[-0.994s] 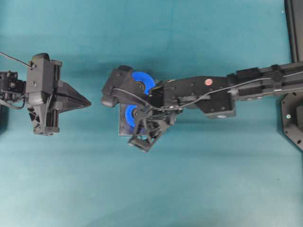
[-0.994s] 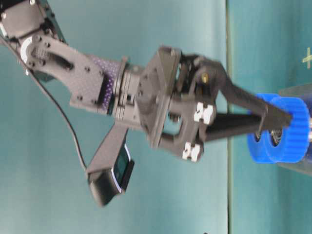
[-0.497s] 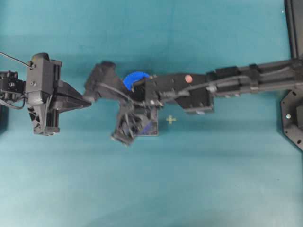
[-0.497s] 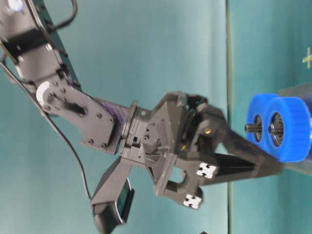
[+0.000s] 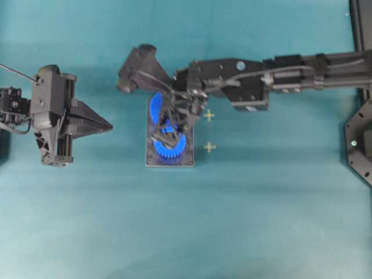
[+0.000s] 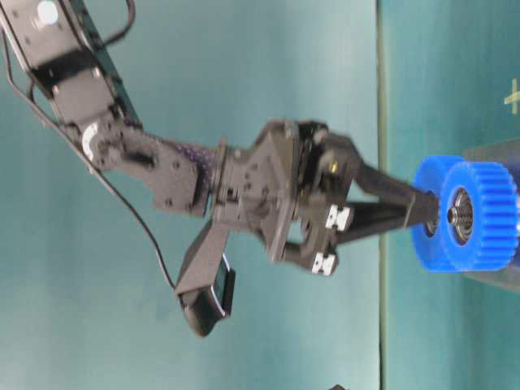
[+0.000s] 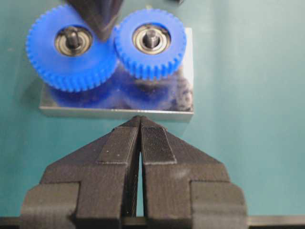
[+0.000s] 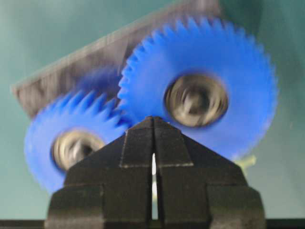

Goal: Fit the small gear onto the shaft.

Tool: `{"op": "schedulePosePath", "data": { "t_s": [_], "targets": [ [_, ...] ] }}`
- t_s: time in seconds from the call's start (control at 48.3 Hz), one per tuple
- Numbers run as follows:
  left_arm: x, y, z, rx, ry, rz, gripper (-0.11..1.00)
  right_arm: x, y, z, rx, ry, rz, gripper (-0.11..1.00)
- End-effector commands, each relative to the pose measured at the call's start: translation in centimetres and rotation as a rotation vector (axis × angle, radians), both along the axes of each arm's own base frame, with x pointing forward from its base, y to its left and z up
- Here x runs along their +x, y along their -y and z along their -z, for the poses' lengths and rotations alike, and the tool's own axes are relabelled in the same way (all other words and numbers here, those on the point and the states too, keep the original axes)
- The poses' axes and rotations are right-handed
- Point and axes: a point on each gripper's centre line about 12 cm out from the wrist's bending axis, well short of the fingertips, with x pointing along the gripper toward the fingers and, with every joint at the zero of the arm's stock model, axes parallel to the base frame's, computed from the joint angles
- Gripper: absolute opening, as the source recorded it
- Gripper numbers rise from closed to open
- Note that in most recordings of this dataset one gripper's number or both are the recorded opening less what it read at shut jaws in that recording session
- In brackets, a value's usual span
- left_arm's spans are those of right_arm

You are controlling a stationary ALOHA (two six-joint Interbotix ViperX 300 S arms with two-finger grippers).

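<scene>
The small gear (image 7: 150,40) is bright blue and sits on the shaft (image 7: 150,36), whose tip shows in the bearing hub. It meshes with the larger blue gear (image 7: 71,47) on the grey plate (image 7: 114,112). In the overhead view the small gear (image 5: 170,146) lies at the plate's near end. My right gripper (image 5: 167,129) is shut and empty, its tip (image 7: 98,21) down between the two gears. The right wrist view is blurred and shows that tip (image 8: 153,120) over the small gear (image 8: 71,148) and the larger gear (image 8: 198,98). My left gripper (image 7: 140,119) is shut and empty, just short of the plate's edge.
Two yellow cross marks (image 5: 209,115) (image 5: 210,147) sit on the teal table right of the plate (image 5: 189,161). Dark equipment (image 5: 361,133) stands along the right edge. The right arm (image 5: 273,81) spans the table from the right.
The shut right gripper swung off the gears toward the left and has come back, its tip now between the two gears. The left arm has not moved.
</scene>
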Motion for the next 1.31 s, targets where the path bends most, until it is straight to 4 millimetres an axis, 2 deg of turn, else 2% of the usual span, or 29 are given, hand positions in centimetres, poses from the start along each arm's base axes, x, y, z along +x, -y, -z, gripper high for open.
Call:
{"op": "schedulePosePath", "data": {
  "t_s": [0.0,0.145,0.29,0.394,0.539,0.622,0.912,1.119,1.284],
  "targets": [
    [0.1,0.0,-0.5,0.004,0.023,0.004,0.00,-0.4,-2.0,-1.7,0.013,0.033,-0.024,0.00],
    [0.1,0.0,-0.5,0.004,0.021,0.004,0.00,-1.0,-3.8,-2.4,0.038,0.039,-0.020,0.00],
    [0.1,0.0,-0.4,0.003,0.020,0.003,0.00,-1.6,-5.7,-4.1,0.058,0.064,-0.043,0.00],
    [0.1,0.0,-0.6,0.004,0.026,0.003,0.00,-2.3,-5.7,-5.9,0.057,0.086,-0.046,0.00],
    [0.1,0.0,-0.6,0.004,0.026,0.004,0.00,-3.8,-4.6,-9.0,0.013,0.157,-0.050,0.00],
    [0.2,0.0,-0.7,0.004,0.028,0.004,0.00,-5.1,-4.1,-9.8,-0.018,0.176,-0.058,0.00],
    [0.2,0.0,-0.7,0.006,0.029,0.005,0.00,-9.5,-3.7,-9.3,-0.024,0.247,-0.053,0.00],
    [0.3,0.0,-0.9,0.006,0.034,0.005,0.00,-11.1,-3.7,-9.2,-0.024,0.397,-0.059,0.00],
    [0.4,0.0,-1.1,0.007,0.038,0.006,0.00,-11.2,-3.7,-7.7,-0.023,0.472,-0.062,0.00]
  ]
}}
